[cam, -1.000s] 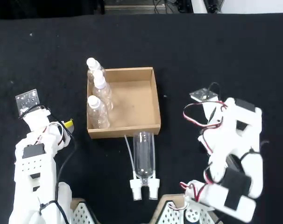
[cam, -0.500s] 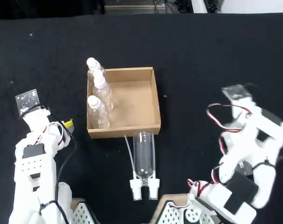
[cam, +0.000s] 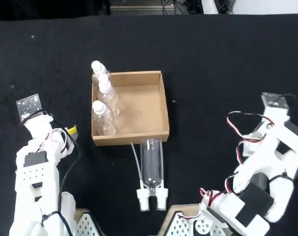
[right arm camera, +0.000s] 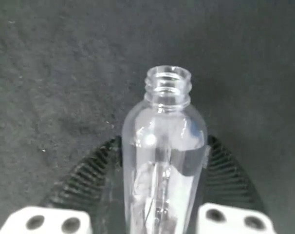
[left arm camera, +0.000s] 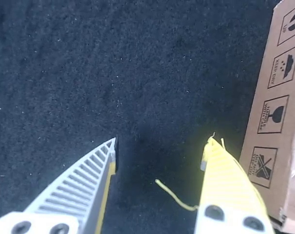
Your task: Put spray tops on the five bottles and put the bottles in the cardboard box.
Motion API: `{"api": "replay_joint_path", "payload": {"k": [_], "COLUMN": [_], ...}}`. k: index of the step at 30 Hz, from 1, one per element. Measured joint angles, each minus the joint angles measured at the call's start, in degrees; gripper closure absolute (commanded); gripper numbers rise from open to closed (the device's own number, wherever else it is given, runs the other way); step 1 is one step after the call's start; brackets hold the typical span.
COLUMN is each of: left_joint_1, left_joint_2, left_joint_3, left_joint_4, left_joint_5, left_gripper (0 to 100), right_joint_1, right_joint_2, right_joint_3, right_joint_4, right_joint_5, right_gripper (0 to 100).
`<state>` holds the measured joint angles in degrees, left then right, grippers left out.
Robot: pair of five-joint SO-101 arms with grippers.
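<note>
One uncapped clear bottle (right arm camera: 167,97) lies between the black fingers of the right gripper (right arm camera: 163,146), its open neck pointing away from the wrist, over the black table (right arm camera: 50,63). In the high view this arm is on the table's right side, well apart from the cardboard box (cam: 139,105). Three capped bottles (cam: 101,115) stand in a row along the box wall on the left arm's side. A fifth bottle (cam: 151,162) lies just in front of the box, its neck meeting two loose spray tops (cam: 144,199). The left gripper (left arm camera: 161,146) hangs with jaws apart just beside the box's outer wall.
</note>
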<state>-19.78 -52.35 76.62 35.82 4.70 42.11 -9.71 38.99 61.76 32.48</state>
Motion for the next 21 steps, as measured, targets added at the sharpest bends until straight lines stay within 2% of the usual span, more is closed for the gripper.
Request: {"api": "replay_joint_path", "payload": {"k": [2,4,11,16,21], "left_joint_1": [0.0,0.0,0.0,0.0,0.0], "left_joint_2": [0.0,0.0,0.0,0.0,0.0], "left_joint_3": [0.0,0.0,0.0,0.0,0.0], "left_joint_4": [0.0,0.0,0.0,0.0,0.0], "left_joint_5": [0.0,0.0,0.0,0.0,0.0], "left_gripper": [74,74,74,74,74], "right_joint_1": [-1.3,-2.7,-4.0,-2.5,-2.0], "right_joint_2": [0.1,0.9,6.0,10.7,18.1], "right_joint_3": [0.0,0.0,-1.8,-7.8,-10.0], "right_joint_4": [0.0,0.0,0.1,0.2,0.2], "right_joint_5": [0.1,1.8,7.2,7.4,7.4], "right_gripper": [64.0,61.7,62.6,70.1,70.9]}}
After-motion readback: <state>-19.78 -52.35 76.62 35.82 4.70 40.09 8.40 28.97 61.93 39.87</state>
